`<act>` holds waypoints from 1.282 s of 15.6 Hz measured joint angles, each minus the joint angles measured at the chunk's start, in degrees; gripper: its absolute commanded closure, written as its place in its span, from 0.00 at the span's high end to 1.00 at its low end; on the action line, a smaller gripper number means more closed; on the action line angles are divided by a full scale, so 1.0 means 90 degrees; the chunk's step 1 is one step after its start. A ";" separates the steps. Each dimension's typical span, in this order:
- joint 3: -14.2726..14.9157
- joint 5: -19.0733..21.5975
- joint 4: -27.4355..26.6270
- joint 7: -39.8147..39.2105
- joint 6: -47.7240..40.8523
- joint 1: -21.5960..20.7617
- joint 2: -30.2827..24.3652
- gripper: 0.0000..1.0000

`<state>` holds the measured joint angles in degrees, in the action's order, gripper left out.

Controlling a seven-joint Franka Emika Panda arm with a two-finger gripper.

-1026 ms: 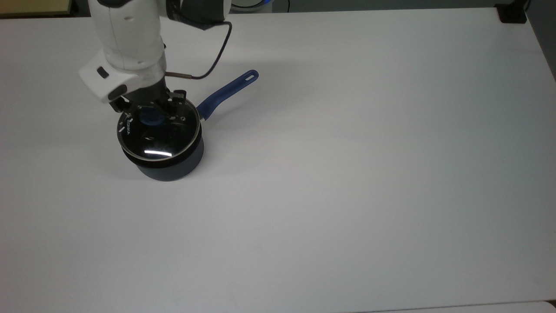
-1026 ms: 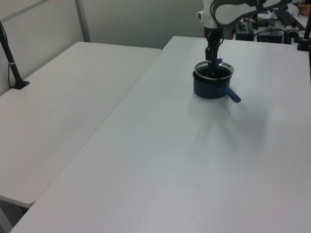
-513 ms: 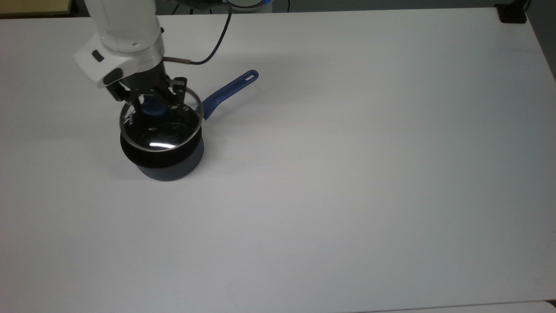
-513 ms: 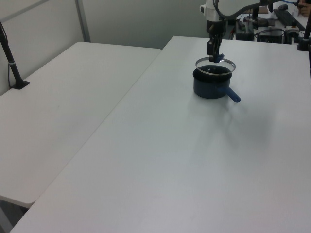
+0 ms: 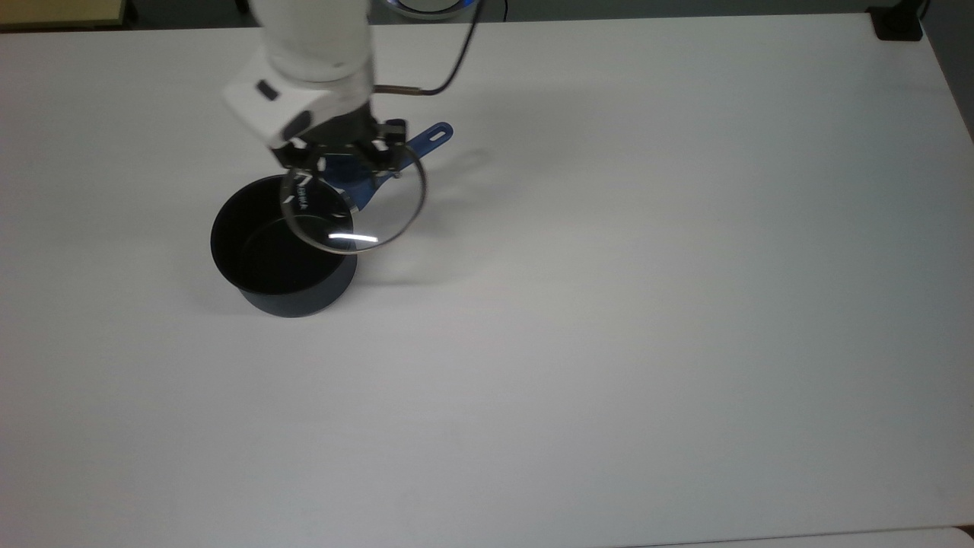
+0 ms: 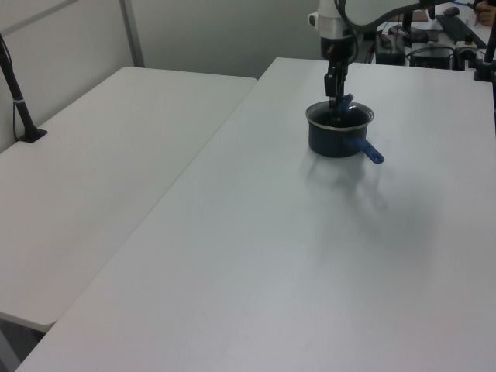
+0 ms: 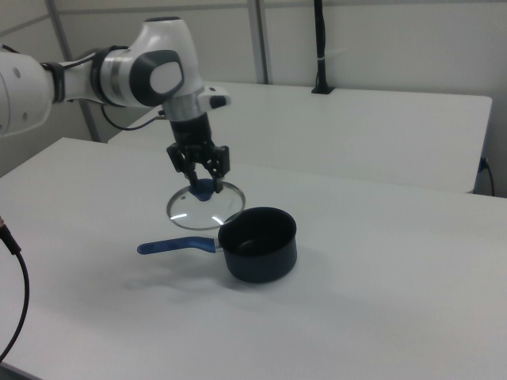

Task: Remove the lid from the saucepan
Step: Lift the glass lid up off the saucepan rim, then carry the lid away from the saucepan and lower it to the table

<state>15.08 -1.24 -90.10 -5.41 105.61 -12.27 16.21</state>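
Observation:
The saucepan [image 5: 283,262] stands uncovered on the white table, its black inside showing and its long blue handle [image 5: 411,151] pointing to the top view's upper right. My gripper [image 5: 344,161] is shut on the blue knob [image 5: 346,171] of the glass lid [image 5: 377,217]. The lid hangs in the air, tilted, over the pan's rim on the handle side. In the right view the lid [image 7: 206,210] floats left of the saucepan [image 7: 260,245], above its handle [image 7: 176,247], under the gripper [image 7: 202,180]. The left view shows the gripper [image 6: 335,93] above the saucepan [image 6: 338,138].
The white table [image 5: 609,304] stretches wide to the top view's right and front. A black block [image 5: 896,27] sits at its far right corner. A second table [image 6: 93,178] adjoins in the left view, with a black post [image 6: 17,97] clamped to it.
The lid has risen off the saucepan and shifted toward the top view's right, over the handle side, with the gripper holding its knob. The pan's inside is now uncovered; the pan stayed put.

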 measured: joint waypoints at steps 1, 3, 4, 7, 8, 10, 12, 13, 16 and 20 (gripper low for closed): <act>0.0053 0.0011 0.0000 0.0086 -0.0002 -0.0170 -0.0007 0.48; 0.0089 0.0023 -0.0004 0.0300 -0.0003 -0.0474 -0.0008 0.48; 0.0128 0.0027 -0.0011 0.0404 -0.0003 -0.0645 -0.0006 0.48; 0.0449 0.0111 -0.0033 0.0694 -0.0005 -0.1371 0.0032 0.48; 0.0515 0.0154 -0.0037 0.0790 -0.0005 -0.1579 0.0062 0.48; 0.0556 0.0184 -0.0042 0.0979 -0.0005 -0.1873 0.0147 0.48; 0.0564 0.0186 -0.0042 0.1124 -0.0005 -0.2067 0.0236 0.48; 0.0565 0.0188 -0.0040 0.1171 -0.0005 -0.2148 0.0288 0.48; 0.0567 0.0198 -0.0040 0.1277 -0.0005 -0.2336 0.0462 0.48; 0.0568 0.0230 -0.0042 0.1286 -0.0005 -0.2435 0.0673 0.48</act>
<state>20.19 0.83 -90.48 6.16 105.56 -34.19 22.27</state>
